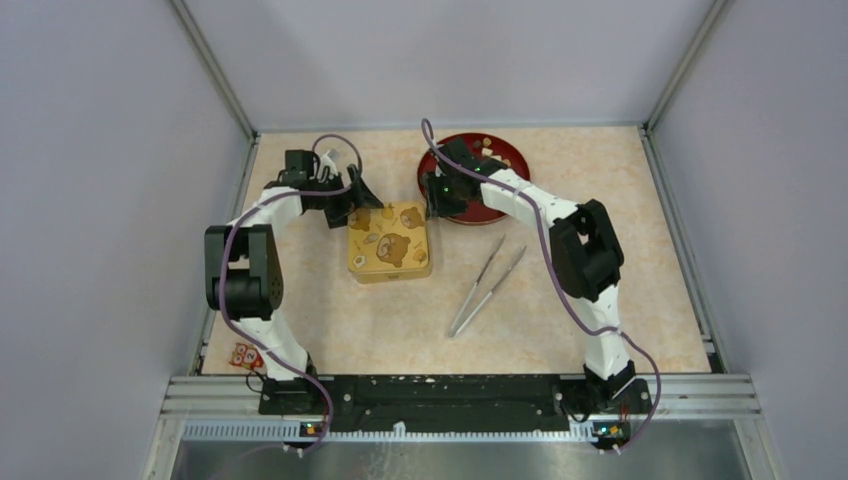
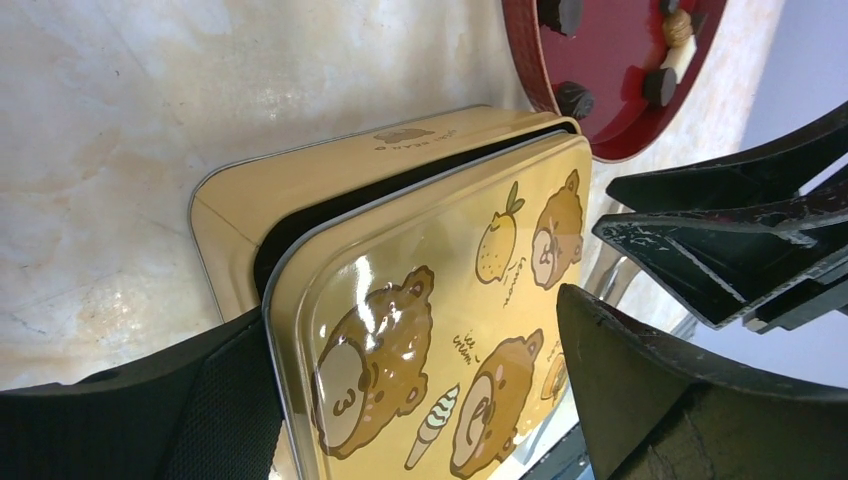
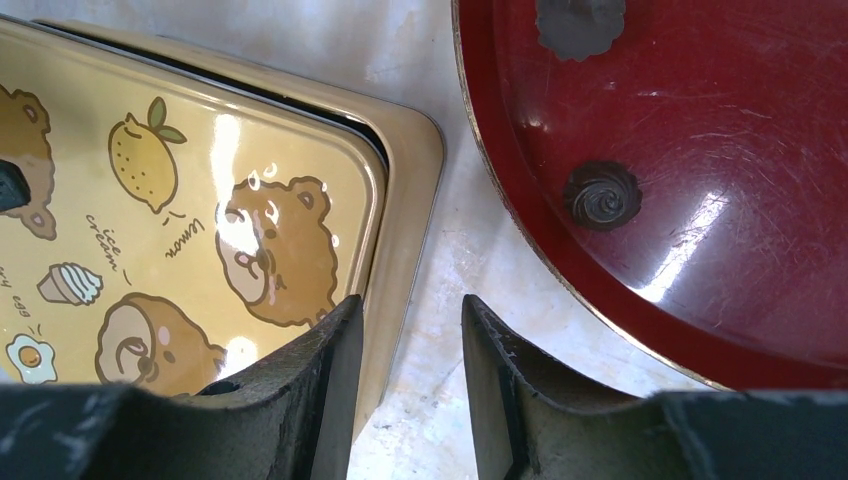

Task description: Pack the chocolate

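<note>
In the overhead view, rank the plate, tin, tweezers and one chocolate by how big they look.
Largest to smallest:
1. plate, though partly hidden
2. tin, close behind
3. tweezers, long but thin
4. chocolate, tiny

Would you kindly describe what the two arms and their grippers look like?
The left arm and right arm have white links joined by bulky black joint housings, with a purple cable looping along each. The left gripper and right gripper are black, with scuffed wedge-shaped fingers. Small green lights glow at the bases.
</note>
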